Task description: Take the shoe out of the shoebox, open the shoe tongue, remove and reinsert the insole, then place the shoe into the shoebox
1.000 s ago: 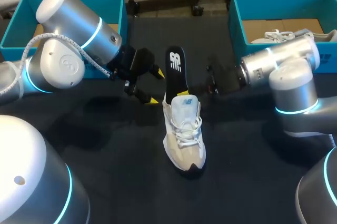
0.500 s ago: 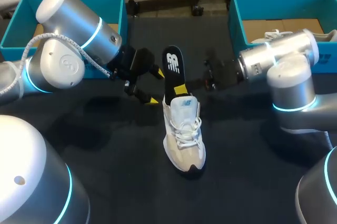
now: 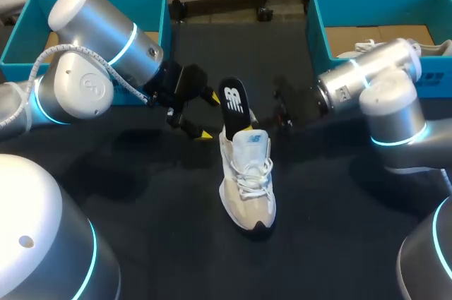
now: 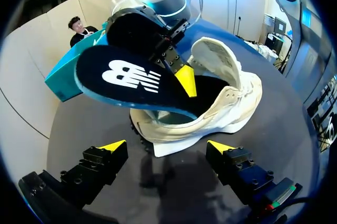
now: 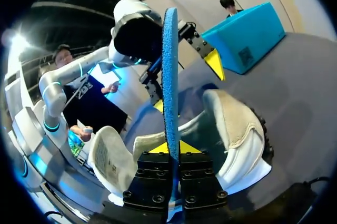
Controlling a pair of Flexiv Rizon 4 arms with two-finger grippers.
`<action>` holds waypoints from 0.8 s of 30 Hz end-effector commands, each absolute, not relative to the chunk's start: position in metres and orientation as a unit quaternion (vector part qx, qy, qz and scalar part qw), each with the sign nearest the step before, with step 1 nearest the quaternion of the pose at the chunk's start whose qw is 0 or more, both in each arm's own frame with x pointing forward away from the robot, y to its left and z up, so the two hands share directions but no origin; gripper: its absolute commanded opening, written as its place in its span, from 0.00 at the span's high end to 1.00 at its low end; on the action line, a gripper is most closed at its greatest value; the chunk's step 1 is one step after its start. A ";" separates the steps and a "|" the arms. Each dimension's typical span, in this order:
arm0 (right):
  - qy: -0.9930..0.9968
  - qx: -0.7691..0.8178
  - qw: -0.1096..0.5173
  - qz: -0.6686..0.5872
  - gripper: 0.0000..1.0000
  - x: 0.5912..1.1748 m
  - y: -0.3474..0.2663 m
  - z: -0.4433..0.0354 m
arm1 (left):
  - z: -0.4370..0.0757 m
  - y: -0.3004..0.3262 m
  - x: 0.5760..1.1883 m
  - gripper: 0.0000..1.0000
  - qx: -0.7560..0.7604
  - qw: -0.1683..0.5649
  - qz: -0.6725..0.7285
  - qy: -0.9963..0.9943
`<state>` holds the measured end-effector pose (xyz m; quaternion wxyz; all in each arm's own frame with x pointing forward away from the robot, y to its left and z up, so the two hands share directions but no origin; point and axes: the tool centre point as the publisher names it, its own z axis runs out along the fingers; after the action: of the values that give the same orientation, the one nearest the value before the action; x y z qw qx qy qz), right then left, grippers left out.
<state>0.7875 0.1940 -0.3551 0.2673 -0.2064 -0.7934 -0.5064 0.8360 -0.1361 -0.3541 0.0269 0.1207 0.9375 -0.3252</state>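
Observation:
A white lace-up shoe (image 3: 247,180) stands on the black table, its tongue pulled up. A dark blue insole (image 3: 233,101) sticks up out of the shoe's opening. My right gripper (image 3: 245,123) comes in from the right and is shut on the insole's lower part. In the right wrist view the insole (image 5: 170,71) stands edge-on between the closed yellow tips of the right gripper (image 5: 171,147), with the shoe (image 5: 234,124) below. My left gripper (image 3: 201,115) hangs open just left of the insole, holding nothing. In its wrist view the left gripper (image 4: 167,147) faces the shoe (image 4: 221,103) and insole (image 4: 129,79).
A teal shoebox (image 3: 154,3) stands at the back left behind my left arm. A second teal shoebox (image 3: 318,28) at the back right holds another white shoe (image 3: 367,49). The table (image 3: 141,201) stretches dark in front of the shoe.
My right gripper has closed its fingers on the insole. The insole has swung a little and come down toward the shoe's opening. The left arm has stayed where it was.

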 end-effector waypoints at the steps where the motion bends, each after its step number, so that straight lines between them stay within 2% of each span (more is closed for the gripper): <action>1: -0.794 -0.210 0.258 -0.508 0.94 0.784 0.193 -0.355 | -0.354 -0.137 0.836 0.00 0.121 0.027 -0.323 0.938; 2: -0.795 -0.209 0.254 -0.509 0.83 0.787 0.193 -0.352 | -0.354 -0.137 0.836 0.00 0.121 0.027 -0.323 0.938; 7: -0.802 -0.202 0.233 -0.511 0.73 0.795 0.193 -0.341 | -0.354 -0.137 0.836 0.00 0.121 0.027 -0.323 0.938; 14: -0.803 -0.197 0.225 -0.516 0.71 0.805 0.198 -0.333 | -0.354 -0.137 0.836 0.00 0.121 0.027 -0.323 0.938; 18: -0.801 -0.199 0.227 -0.517 0.74 0.809 0.201 -0.330 | -0.354 -0.137 0.836 0.00 0.121 0.027 -0.323 0.938; 21: -0.797 -0.207 0.232 -0.517 0.80 0.812 0.202 -0.333 | -0.354 -0.137 0.836 0.00 0.121 0.027 -0.323 0.938; 24: -0.788 -0.215 0.239 -0.525 1.00 0.812 0.202 -0.334 | -0.354 -0.137 0.836 0.00 0.121 0.027 -0.323 0.938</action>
<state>0.8115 0.1998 -0.3286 0.2360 -0.2150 -0.7914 -0.5213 0.8360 -0.1362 -0.3541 0.0270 0.1208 0.9375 -0.3252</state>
